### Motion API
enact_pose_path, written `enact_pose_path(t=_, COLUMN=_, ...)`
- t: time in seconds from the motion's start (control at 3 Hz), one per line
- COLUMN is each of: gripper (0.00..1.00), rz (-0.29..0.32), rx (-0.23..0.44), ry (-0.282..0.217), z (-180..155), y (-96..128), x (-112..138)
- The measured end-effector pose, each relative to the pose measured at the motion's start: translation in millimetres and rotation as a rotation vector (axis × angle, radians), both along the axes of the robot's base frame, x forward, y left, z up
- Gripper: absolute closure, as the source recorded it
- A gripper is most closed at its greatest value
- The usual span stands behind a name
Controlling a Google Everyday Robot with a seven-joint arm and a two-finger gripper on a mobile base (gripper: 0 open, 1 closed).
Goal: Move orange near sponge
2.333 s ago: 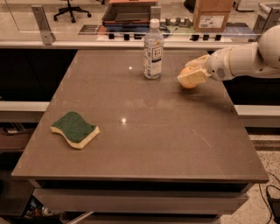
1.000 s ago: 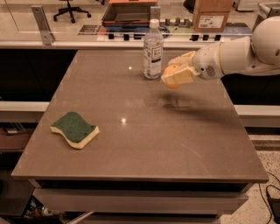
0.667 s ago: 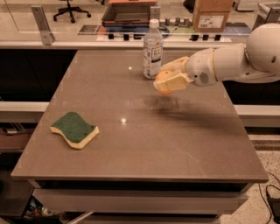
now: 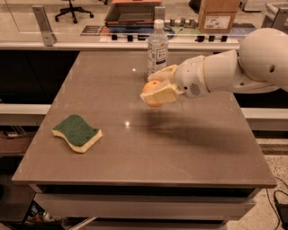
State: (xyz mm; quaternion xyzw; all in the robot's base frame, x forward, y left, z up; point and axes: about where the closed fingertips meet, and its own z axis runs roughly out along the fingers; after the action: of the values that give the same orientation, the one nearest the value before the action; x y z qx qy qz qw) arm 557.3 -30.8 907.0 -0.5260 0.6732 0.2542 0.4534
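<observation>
Gripper, held above the middle of the surface just in front of the bottle, fingers clasped on the orange: fruit largely hidden behind the pale fingers (only its top and a sliver of its underside show). Bottle: base corner covered by the upper finger; label print too small to read. Arm: cut off by the right edge. Cardboard box and office chair: cropped by the top edge. Cable: runs out at the lower right corner.
</observation>
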Motion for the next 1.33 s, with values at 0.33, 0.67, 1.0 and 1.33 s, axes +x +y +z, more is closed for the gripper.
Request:
enact_pose_path(t=0.33, gripper=1.00, rz=0.004, rx=0.018, ry=0.002, z=-8, y=19, x=-15)
enact_pose_path(t=0.67, gripper=1.00, rz=0.005, rx=0.046, ry=-0.006, z=-15, y=35, x=-26)
enact_pose_path(t=1.0, gripper=1.00, rz=-0.003, rx=0.073, ry=-0.018, z=-21, y=50, x=-37)
enact_pose_path(t=1.33, gripper=1.00, rz=-0.002, rx=0.095, ry=-0.023, z=-28, y=66, x=-50)
